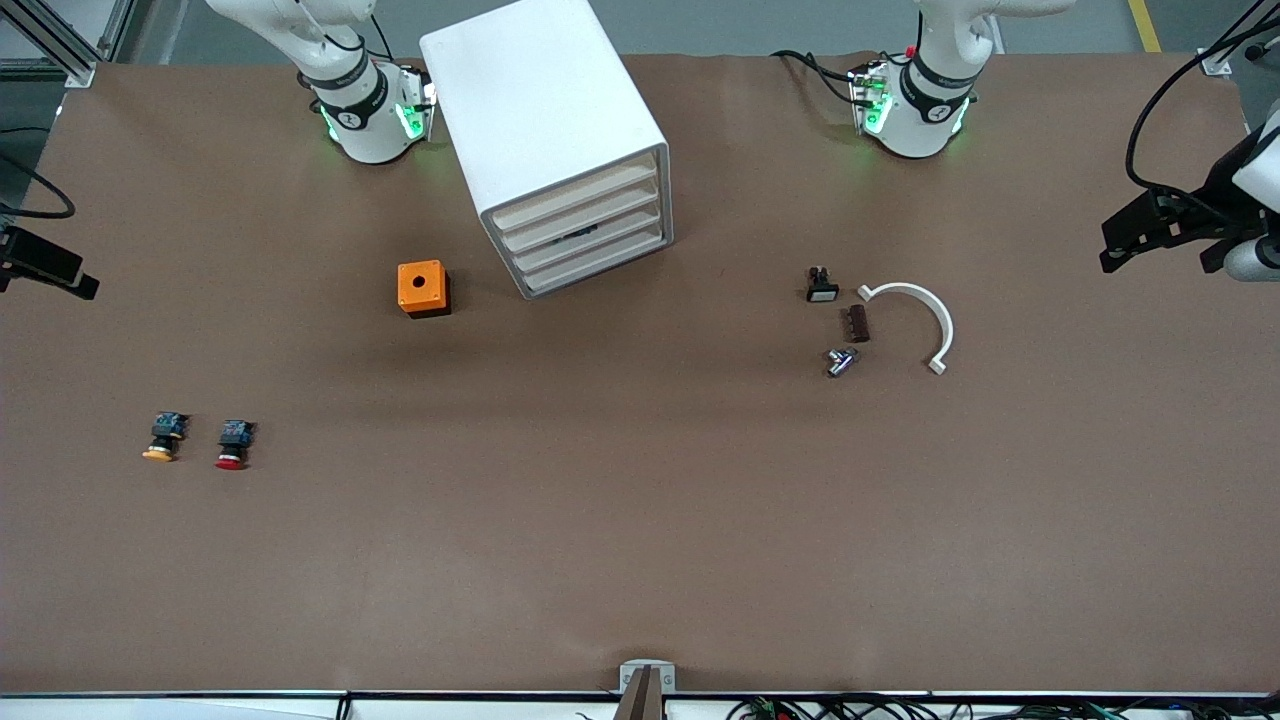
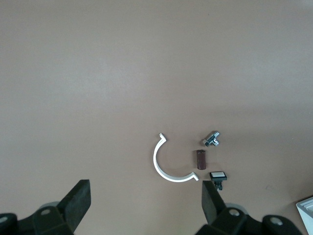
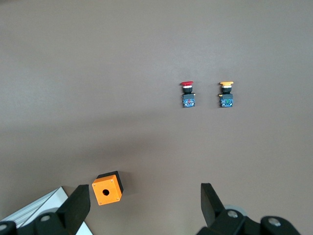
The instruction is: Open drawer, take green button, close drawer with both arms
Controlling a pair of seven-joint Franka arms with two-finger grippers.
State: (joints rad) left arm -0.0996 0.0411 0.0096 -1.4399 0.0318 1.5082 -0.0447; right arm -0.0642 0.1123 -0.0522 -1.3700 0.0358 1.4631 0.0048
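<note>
The white cabinet (image 1: 545, 120) stands between the two arm bases. Its four cream drawer fronts (image 1: 585, 235) are all shut. A small dark shape shows through one of the middle fronts. The green-capped button is out of view. My left gripper (image 1: 1120, 240) hangs open and empty high over the left arm's end of the table. In the left wrist view (image 2: 145, 200) it is over bare table next to small parts. My right gripper (image 1: 60, 275) is open and empty high over the right arm's end. In the right wrist view (image 3: 145, 205) it is beside the orange box (image 3: 107, 188).
An orange box (image 1: 423, 288) with a round hole sits beside the cabinet. A yellow-capped button (image 1: 163, 437) and a red-capped button (image 1: 233, 444) lie toward the right arm's end. A white curved piece (image 1: 915, 320), a brown piece (image 1: 857, 323), a metal fitting (image 1: 841, 361) and a white-capped switch (image 1: 822, 285) lie toward the left arm's end.
</note>
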